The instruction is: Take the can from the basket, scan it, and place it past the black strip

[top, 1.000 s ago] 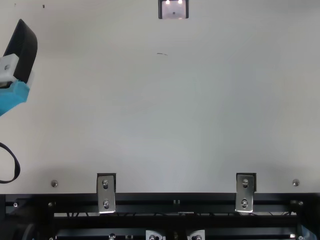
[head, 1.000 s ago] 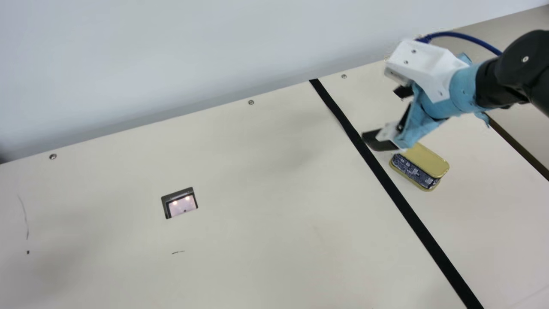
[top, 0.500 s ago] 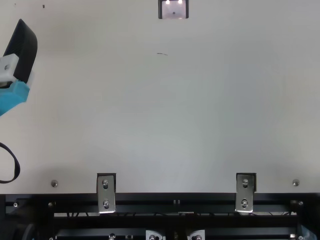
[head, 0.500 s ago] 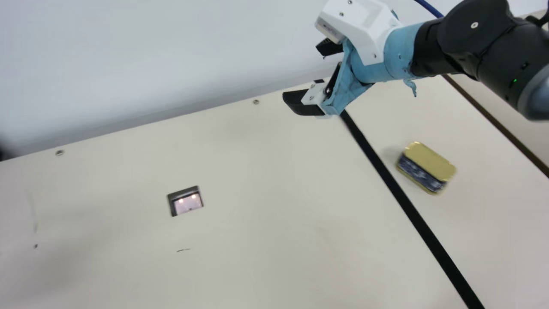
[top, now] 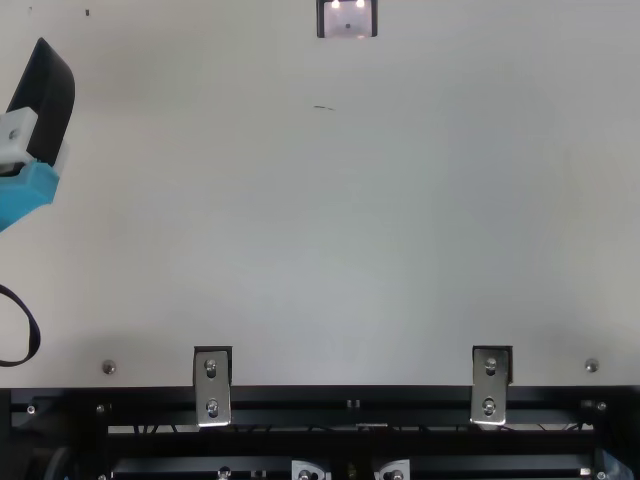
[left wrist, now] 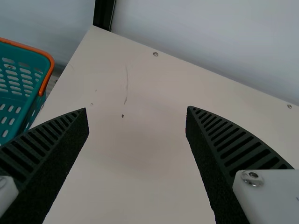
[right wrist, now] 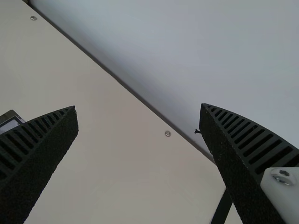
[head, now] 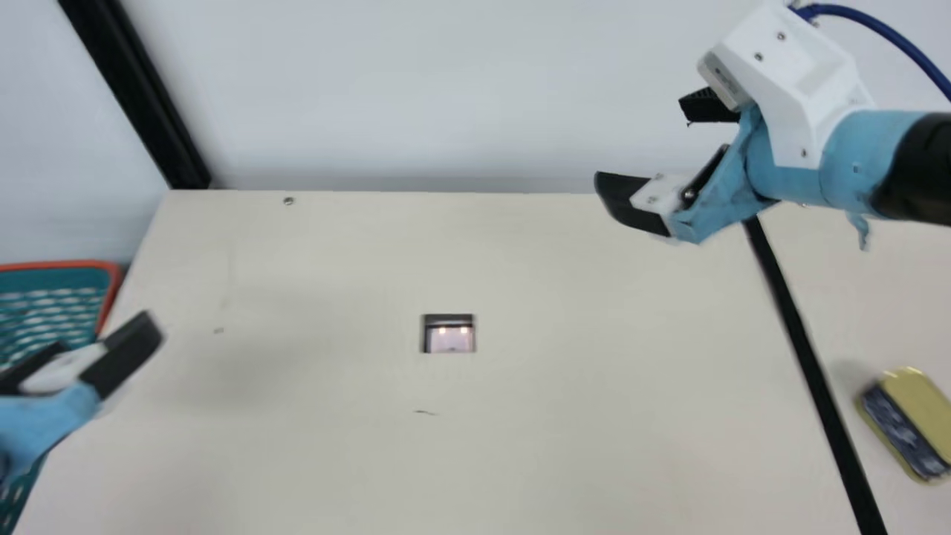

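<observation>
**Gold can [head: 917, 416] on the surface [head: 520, 461], past the black strip [head: 806, 349]**

Dark blue patterning runs along the can's side between its gold faces. In the main view it lies at the right edge, partly cut off, near the strip but apart from it, on the side away from the scanner window [head: 449, 338]. That dark-framed window is set into the surface, with two bright lights showing in it.

My right gripper [head: 645, 143] hangs above the far part of the surface, on the window's side of the can and well apart from it. Its black ribbed fingers are spread wide and grasp nothing; the right wrist view shows the same broad gap. A white housing [head: 791, 74] and light blue wrapping cover that wrist, and a blue cable [head: 884, 24] curves away from the housing.

My left gripper [head: 104, 334] is over the surface's left side, near the teal basket [head: 59, 265] with its orange rim. Its fingers are released too, with nothing between them in the left wrist view. The top view shows part of this gripper at its left edge, above a black loop [top: 34, 335].

Behind the surface stands a pale wall [head: 446, 96], with a black post [head: 137, 93] at the far left corner.
</observation>
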### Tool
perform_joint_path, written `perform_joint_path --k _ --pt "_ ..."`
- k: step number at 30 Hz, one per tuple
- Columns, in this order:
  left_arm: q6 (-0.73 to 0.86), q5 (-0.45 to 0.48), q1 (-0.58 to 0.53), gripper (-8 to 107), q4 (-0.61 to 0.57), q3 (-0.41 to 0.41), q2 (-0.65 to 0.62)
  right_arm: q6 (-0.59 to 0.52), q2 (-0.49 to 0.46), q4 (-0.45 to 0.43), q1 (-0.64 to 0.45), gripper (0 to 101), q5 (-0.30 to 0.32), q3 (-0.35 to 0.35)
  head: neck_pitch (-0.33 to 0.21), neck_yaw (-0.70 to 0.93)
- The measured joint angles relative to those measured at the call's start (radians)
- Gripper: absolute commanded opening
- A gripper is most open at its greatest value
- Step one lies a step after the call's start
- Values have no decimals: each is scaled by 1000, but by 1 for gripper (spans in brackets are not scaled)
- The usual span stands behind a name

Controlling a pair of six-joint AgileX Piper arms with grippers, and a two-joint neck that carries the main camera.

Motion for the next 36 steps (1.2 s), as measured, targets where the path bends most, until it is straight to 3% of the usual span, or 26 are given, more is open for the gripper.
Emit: perform_joint_path --k 6,11,27,30,36 --pt "0 0 0 90 0 0 0 -3 -28 8 -4 101 1 27 87 41" --pt "0 0 0 90 0 0 0 10 -56 -12 -9 101 3 60 87 41" --pt "0 0 0 90 0 0 0 37 -63 -35 6 101 1 51 87 41" --pt "0 0 0 90 0 0 0 37 -86 -44 20 101 -30 74 87 41" --pt "0 0 0 90 0 0 0 -41 -170 -2 48 101 -169 175 87 41"
